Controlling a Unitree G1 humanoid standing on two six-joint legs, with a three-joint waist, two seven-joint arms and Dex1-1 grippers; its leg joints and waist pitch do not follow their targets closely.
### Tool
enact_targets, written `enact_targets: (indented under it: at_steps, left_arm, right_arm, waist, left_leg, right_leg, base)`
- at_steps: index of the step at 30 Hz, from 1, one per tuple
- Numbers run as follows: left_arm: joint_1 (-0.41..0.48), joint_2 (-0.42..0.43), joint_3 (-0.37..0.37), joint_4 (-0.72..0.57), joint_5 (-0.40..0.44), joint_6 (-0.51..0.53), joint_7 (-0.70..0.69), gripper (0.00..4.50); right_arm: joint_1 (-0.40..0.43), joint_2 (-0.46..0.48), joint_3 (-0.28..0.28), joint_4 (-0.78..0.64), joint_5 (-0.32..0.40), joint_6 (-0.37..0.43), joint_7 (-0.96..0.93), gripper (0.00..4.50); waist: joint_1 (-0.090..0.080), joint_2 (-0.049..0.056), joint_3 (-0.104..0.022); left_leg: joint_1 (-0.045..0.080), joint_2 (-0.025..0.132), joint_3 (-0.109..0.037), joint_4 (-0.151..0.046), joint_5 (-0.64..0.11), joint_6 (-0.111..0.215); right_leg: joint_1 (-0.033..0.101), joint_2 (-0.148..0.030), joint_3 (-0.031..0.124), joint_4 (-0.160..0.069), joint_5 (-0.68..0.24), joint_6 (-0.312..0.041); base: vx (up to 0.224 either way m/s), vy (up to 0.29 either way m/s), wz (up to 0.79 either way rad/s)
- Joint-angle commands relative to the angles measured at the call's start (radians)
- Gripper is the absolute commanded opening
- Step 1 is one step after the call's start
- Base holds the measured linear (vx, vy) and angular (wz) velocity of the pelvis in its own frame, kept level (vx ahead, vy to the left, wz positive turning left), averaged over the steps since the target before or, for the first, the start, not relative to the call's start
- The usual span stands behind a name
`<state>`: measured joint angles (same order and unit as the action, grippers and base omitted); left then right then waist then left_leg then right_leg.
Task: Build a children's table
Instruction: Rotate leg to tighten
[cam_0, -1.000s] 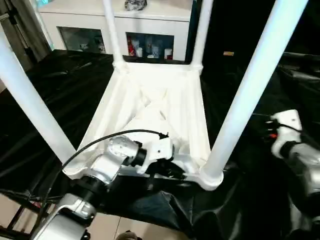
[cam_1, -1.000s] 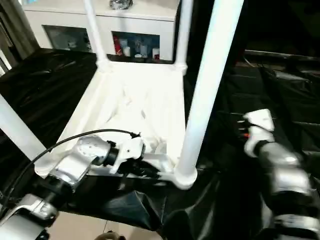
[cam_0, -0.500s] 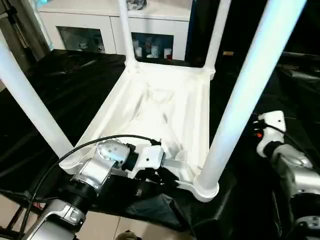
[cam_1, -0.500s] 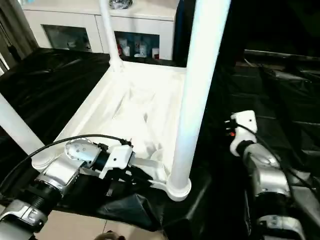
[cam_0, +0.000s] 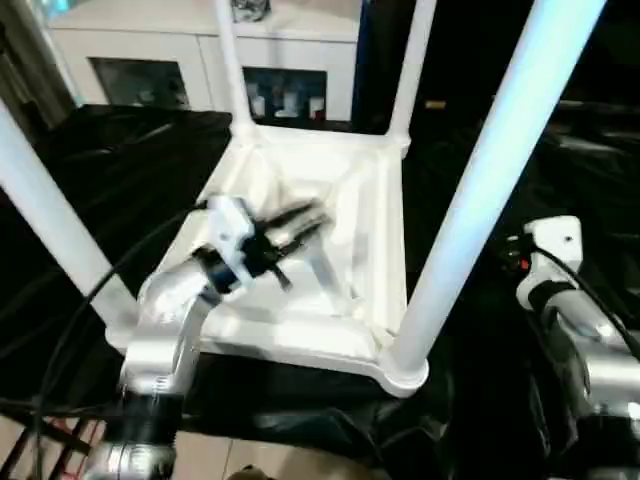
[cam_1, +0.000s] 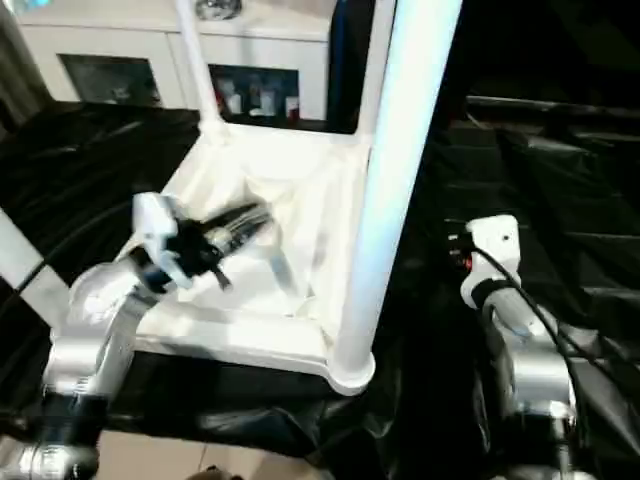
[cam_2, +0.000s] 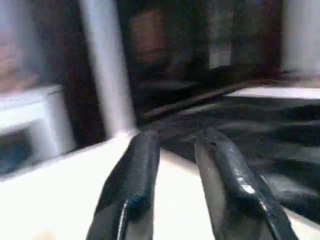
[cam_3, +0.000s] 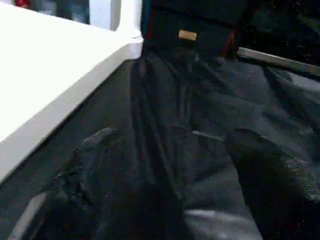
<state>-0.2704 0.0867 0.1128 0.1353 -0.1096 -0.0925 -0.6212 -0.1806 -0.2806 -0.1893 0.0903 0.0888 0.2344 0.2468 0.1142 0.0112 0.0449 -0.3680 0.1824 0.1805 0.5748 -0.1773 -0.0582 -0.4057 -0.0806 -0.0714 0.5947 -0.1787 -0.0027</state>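
The children's table lies upside down on the black cloth, its white ribbed underside (cam_0: 375, 210) facing up. All its legs stand in the corner sockets: the near right leg (cam_0: 480, 190), the near left leg (cam_0: 45, 220) and two far legs (cam_0: 228, 60). My left gripper (cam_0: 308, 224) hovers over the ribbed underside, and its two black fingers (cam_2: 135, 175) are a little apart with nothing between them. My right gripper (cam_3: 170, 145) is open and empty over the black cloth, to the right of the tabletop's side rim (cam_3: 60, 85).
The black-draped work table (cam_0: 120, 160) carries everything, and its near edge drops to the floor just below the tabletop. A white cabinet (cam_0: 180, 45) with glass doors stands behind. A small tan piece (cam_3: 187, 35) sits at the far right.
My left gripper has let go of the tabletop's near rim and risen over the underside, its fingers parting. The right arm has hardly moved. The camera shifted slightly.
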Motion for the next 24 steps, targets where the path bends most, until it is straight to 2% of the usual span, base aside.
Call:
enact_targets:
  at_steps: [1, 2, 3, 4, 5, 6, 9, 10, 12, 13, 14, 15, 16, 17, 19, 22, 23, 24]
  left_arm:
    - [0.039, -0.037, 0.053, -0.058, 0.092, 0.086, 0.192, 1.71]
    - [0.083, -0.082, 0.075, -0.113, 0.119, 0.115, 0.294, 1.79]
    - [0.084, -0.084, 0.076, -0.115, 0.119, 0.114, 0.298, 1.82]
    - [0.110, -0.106, 0.077, -0.140, 0.119, 0.100, 0.336, 1.90]
    - [0.128, -0.109, 0.064, -0.157, 0.122, 0.097, 0.340, 2.01]
    - [0.150, -0.116, 0.052, -0.175, 0.132, 0.087, 0.350, 2.13]
    - [0.179, -0.130, 0.032, -0.201, 0.154, 0.106, 0.383, 2.25]
    - [0.191, -0.139, 0.033, -0.210, 0.180, 0.125, 0.425, 2.33]
    - [0.193, -0.139, 0.030, -0.213, 0.191, 0.124, 0.438, 2.33]
    - [0.191, -0.138, 0.025, -0.212, 0.190, 0.145, 0.443, 2.33]
    - [0.188, -0.138, 0.023, -0.207, 0.183, 0.154, 0.439, 2.33]
    - [0.187, -0.137, 0.022, -0.206, 0.183, 0.155, 0.440, 2.33]
    - [0.180, -0.131, 0.016, -0.189, 0.189, 0.180, 0.451, 2.33]
    - [0.178, -0.129, 0.012, -0.186, 0.190, 0.191, 0.454, 2.33]
    - [0.171, -0.123, 0.001, -0.190, 0.191, 0.201, 0.449, 2.33]
    - [0.180, -0.117, -0.013, -0.188, 0.180, 0.217, 0.435, 2.33]
    - [0.184, -0.118, -0.013, -0.185, 0.173, 0.213, 0.435, 2.33]
    - [0.184, -0.112, -0.019, -0.187, 0.179, 0.220, 0.434, 2.33]
  right_arm:
    - [0.031, 0.029, 0.005, -0.076, 0.041, 0.027, -0.004, 4.08]
    - [0.061, 0.059, 0.015, -0.120, 0.065, 0.042, -0.012, 4.15]
    - [0.063, 0.061, 0.015, -0.122, 0.066, 0.042, -0.013, 4.26]
    - [0.083, 0.076, 0.026, -0.147, 0.068, 0.051, -0.027, 4.37]
    - [0.095, 0.083, 0.035, -0.161, 0.063, 0.055, -0.038, 4.43]
    - [0.112, 0.092, 0.045, -0.175, 0.056, 0.055, -0.051, 4.48]
    - [0.142, 0.114, 0.044, -0.195, 0.014, 0.068, -0.098, 4.50]
    - [0.159, 0.126, 0.044, -0.200, 0.002, 0.071, -0.106, 4.50]
    - [0.163, 0.128, 0.044, -0.200, -0.001, 0.076, -0.110, 4.50]
    - [0.160, 0.131, 0.042, -0.192, 0.007, 0.086, -0.116, 4.50]
    - [0.155, 0.133, 0.043, -0.179, 0.008, 0.089, -0.123, 4.50]
    - [0.154, 0.132, 0.043, -0.177, 0.007, 0.089, -0.124, 4.50]
    - [0.145, 0.127, 0.049, -0.152, -0.005, 0.087, -0.143, 4.50]
    - [0.143, 0.126, 0.050, -0.150, -0.008, 0.089, -0.150, 4.50]
    - [0.143, 0.132, 0.043, -0.172, 0.007, 0.102, -0.147, 4.50]
    - [0.157, 0.140, 0.044, -0.180, -0.006, 0.106, -0.156, 4.50]
    - [0.164, 0.142, 0.048, -0.179, -0.013, 0.106, -0.162, 4.50]
    - [0.169, 0.144, 0.050, -0.180, -0.014, 0.104, -0.164, 4.50]
  waist:
    - [-0.005, -0.007, -0.053]
    - [-0.007, -0.006, -0.052]
    - [-0.007, -0.006, -0.052]
    - [-0.007, -0.011, -0.048]
    - [-0.004, 0.001, -0.047]
    - [-0.005, -0.005, -0.046]
    - [-0.004, -0.010, -0.045]
    - [-0.001, -0.007, -0.042]
    - [-0.003, -0.015, -0.044]
    - [-0.005, -0.033, -0.044]
    - [-0.002, -0.019, -0.044]
    - [-0.002, -0.019, -0.044]
    - [-0.006, -0.008, -0.044]
    - [-0.007, -0.012, -0.044]
    - [-0.006, -0.011, -0.046]
    - [-0.005, -0.002, -0.049]
    - [-0.004, 0.001, -0.050]
    - [-0.003, -0.002, -0.059]
  left_leg:
    - [-0.001, 0.049, -0.017, -0.069, -0.247, 0.036]
    - [-0.001, 0.046, -0.018, -0.070, -0.251, 0.044]
    - [-0.001, 0.046, -0.018, -0.070, -0.251, 0.044]
    - [-0.001, 0.044, -0.018, -0.070, -0.265, 0.048]
    - [0.001, 0.042, -0.019, -0.072, -0.275, 0.044]
    - [0.002, 0.045, -0.019, -0.073, -0.293, 0.037]
    - [0.005, 0.043, -0.020, -0.076, -0.318, 0.026]
    - [0.007, 0.044, -0.022, -0.077, -0.331, 0.017]
    - [0.003, 0.042, -0.023, -0.078, -0.332, 0.014]
    - [0.002, 0.041, -0.023, -0.077, -0.327, 0.018]
    - [0.004, 0.041, -0.024, -0.076, -0.317, 0.017]
    - [0.004, 0.041, -0.024, -0.076, -0.317, 0.017]
    - [0.005, 0.042, -0.025, -0.078, -0.323, 0.006]
    - [0.005, 0.041, -0.025, -0.077, -0.325, 0.005]
    - [0.004, 0.039, -0.024, -0.075, -0.319, 0.004]
    - [0.004, 0.041, -0.023, -0.072, -0.297, 0.008]
    - [-0.004, 0.040, -0.024, -0.068, -0.253, 0.013]
    - [-0.019, 0.032, -0.020, -0.051, -0.098, 0.049]
  right_leg:
    - [0.047, -0.057, 0.044, -0.078, -0.283, -0.096]
    - [0.049, -0.057, 0.043, -0.082, -0.288, -0.104]
    - [0.049, -0.057, 0.043, -0.082, -0.288, -0.104]
    - [0.045, -0.058, 0.042, -0.092, -0.314, -0.104]
    - [0.043, -0.057, 0.042, -0.094, -0.335, -0.099]
    - [0.040, -0.055, 0.043, -0.098, -0.356, -0.085]
    - [0.036, -0.054, 0.044, -0.102, -0.394, -0.065]
    - [0.033, -0.054, 0.045, -0.102, -0.405, -0.057]
    - [0.037, -0.054, 0.045, -0.102, -0.408, -0.040]
    - [0.039, -0.054, 0.044, -0.101, -0.408, -0.034]
    - [0.034, -0.057, 0.047, -0.099, -0.404, -0.034]
    - [0.034, -0.057, 0.047, -0.099, -0.404, -0.034]
    - [0.033, -0.054, 0.046, -0.100, -0.373, -0.036]
    - [0.034, -0.053, 0.046, -0.099, -0.362, -0.039]
    - [0.037, -0.053, 0.047, -0.095, -0.327, -0.048]
    - [0.040, -0.053, 0.049, -0.089, -0.257, -0.073]
    - [0.039, -0.052, 0.049, -0.085, -0.202, -0.085]
    - [0.034, -0.044, 0.044, -0.073, -0.012, -0.125]
  base:
    - [0.000, 0.000, 0.00]
    - [0.000, 0.000, 0.00]
    - [0.000, 0.000, 0.00]
    - [0.000, 0.000, 0.00]
    - [0.000, 0.000, 0.00]
    - [0.000, 0.000, 0.00]
    - [0.000, 0.000, 0.00]
    - [0.000, 0.000, 0.00]
    - [0.000, 0.000, 0.00]
    - [0.000, 0.000, 0.00]
    - [0.000, 0.000, 0.00]
    - [0.000, 0.000, 0.00]
    - [0.000, 0.000, 0.00]
    - [0.000, 0.000, 0.00]
    - [0.000, 0.000, 0.00]
    - [0.000, 0.000, 0.00]
    - [0.000, 0.000, 0.00]
    - [0.000, 0.000, 0.00]
